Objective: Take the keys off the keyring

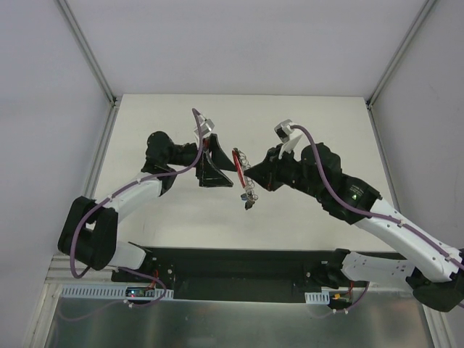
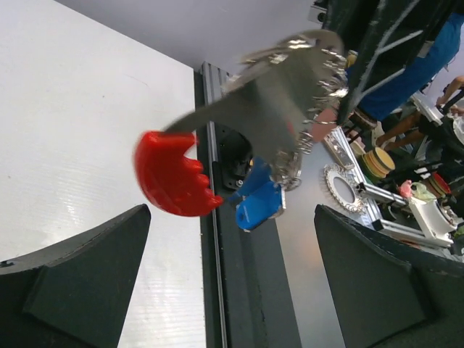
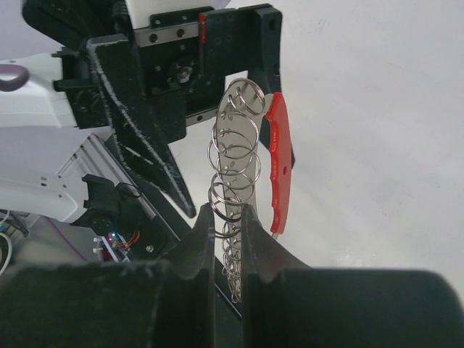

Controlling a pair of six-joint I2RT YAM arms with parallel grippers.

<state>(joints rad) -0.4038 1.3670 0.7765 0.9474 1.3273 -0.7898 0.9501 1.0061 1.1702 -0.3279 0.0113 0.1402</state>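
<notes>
The keyring (image 3: 232, 156) hangs in the air above the worktop (image 1: 304, 123), about midway between the two arms. It shows as a chain of thin wire loops, with a flat silvery blade behind them and a red toothed key alongside. From above, its long axis runs from the far side towards the arm bases, leaning a little to the right at the near end. There a small dark cluster, which I take to be the other keys (image 1: 249, 197), dangles. They are too small from above to count.

The right claw (image 3: 226, 214) is pinched nearly closed on the middle of the chain and carries the whole bunch, with the red key standing free beyond its tips.

The left claw (image 2: 232, 217) is spread wide and has nothing in it. It sits just to the left of the keyring, facing it side-on. In the left wrist view the bunch lies straight ahead of the gap between the two fingers (image 2: 87, 283), slightly above it. The red key is towards the left finger, and a blue piece (image 2: 257, 204) hangs from the loops near the middle.

The left arm is the free one, so the next grab is probably its job. It would have to advance along its own axis, across the chain's length, and close on the red key.
</notes>
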